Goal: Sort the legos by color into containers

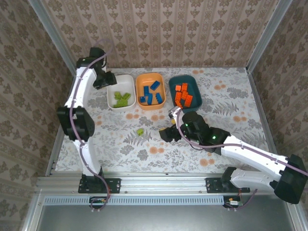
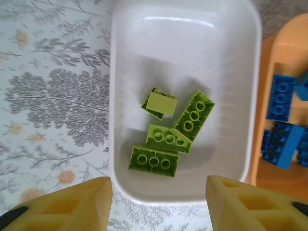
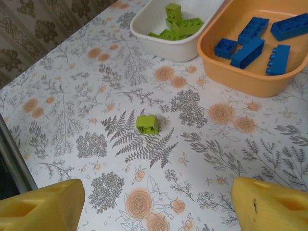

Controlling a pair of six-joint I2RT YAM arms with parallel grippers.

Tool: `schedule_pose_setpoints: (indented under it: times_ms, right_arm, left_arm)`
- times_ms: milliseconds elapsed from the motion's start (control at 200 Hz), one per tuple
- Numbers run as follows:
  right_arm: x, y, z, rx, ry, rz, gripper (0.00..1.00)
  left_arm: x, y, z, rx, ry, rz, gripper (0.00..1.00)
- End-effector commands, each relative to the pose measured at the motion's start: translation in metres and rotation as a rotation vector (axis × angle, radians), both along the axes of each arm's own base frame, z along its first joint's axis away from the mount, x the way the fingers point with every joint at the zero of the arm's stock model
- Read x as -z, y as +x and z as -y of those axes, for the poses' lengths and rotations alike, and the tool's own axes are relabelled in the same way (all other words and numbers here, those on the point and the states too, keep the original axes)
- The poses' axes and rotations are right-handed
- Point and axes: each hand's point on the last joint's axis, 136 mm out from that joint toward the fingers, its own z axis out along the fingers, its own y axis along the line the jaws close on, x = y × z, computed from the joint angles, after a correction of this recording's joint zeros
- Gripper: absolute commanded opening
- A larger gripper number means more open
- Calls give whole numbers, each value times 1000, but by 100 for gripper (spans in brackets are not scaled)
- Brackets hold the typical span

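Status at this moment, left to right.

Left gripper (image 1: 103, 79) (image 2: 159, 195): I hover at the far left side of the table, above the near rim of the white bowl (image 1: 126, 82) (image 2: 183, 48). Fingers are spread, with nothing between them.

White bowl: it holds the lime green bricks (image 1: 121, 99) (image 2: 169, 138), bunched toward one end. Three lie hollow underside up and touch one another; another sits tilted just beside them, apparently on top of a further piece.

Loose lime green brick (image 1: 140, 131) (image 3: 147, 123): it lies alone on the floral tablecloth (image 1: 120, 147) (image 3: 72, 96), nearer the arm bases than the bowls, roughly in line with the gap between the white and orange bowls and touching neither.

Orange bowl (image 1: 139, 89) (image 3: 231, 77): middle of the row, just beside the white one. It holds the blue bricks (image 1: 150, 94) (image 3: 248, 50).

Right gripper (image 1: 168, 132) (image 3: 154, 207): well above the cloth at mid-table, pointing toward the loose brick, which lies ahead of my fingertips and apart from them. Fingers stand wide apart, gripping nothing.

Dark teal bowl (image 1: 189, 80): right end of the row. It holds the orange bricks (image 1: 183, 96), piled together.
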Motion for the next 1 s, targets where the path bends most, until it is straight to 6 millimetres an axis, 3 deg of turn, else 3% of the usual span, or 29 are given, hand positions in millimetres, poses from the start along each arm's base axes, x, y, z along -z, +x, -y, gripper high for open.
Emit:
schedule_pose_setpoints:
  times_ms: [0, 290, 330, 415, 480, 570, 650, 810, 995]
  right_arm:
    - [-17, 12, -15, -44, 51, 20, 81]
    - [-1, 40, -22, 1, 31, -120, 80]
    - [3, 45, -22, 18, 30, -157, 80]
    - [10, 57, -19, 70, 31, -235, 79]
    - [21, 67, -17, 106, 40, -304, 79]
    - [28, 78, -14, 157, 80, -388, 78]
    - [39, 87, -8, 214, 96, -477, 77]
    - [61, 105, 3, 318, 145, -686, 78]
    - [81, 114, 1, 341, 219, -861, 78]
  left_arm:
    - [-34, -14, -11, 18, 47, 98, 54]
    - [-90, -71, -19, 9, -13, 357, 58]
    - [-93, -79, -19, 8, -39, 394, 64]
    - [-94, -99, -18, -11, -108, 443, 98]
    - [-93, -114, -13, -11, -158, 453, 100]
    - [-77, -134, -10, -60, -224, 400, 100]
    - [-55, -149, 5, -69, -306, 325, 100]
    - [-3, -182, 53, 14, -285, 117, 100]
    - [43, -204, 115, 214, -267, -40, 100]
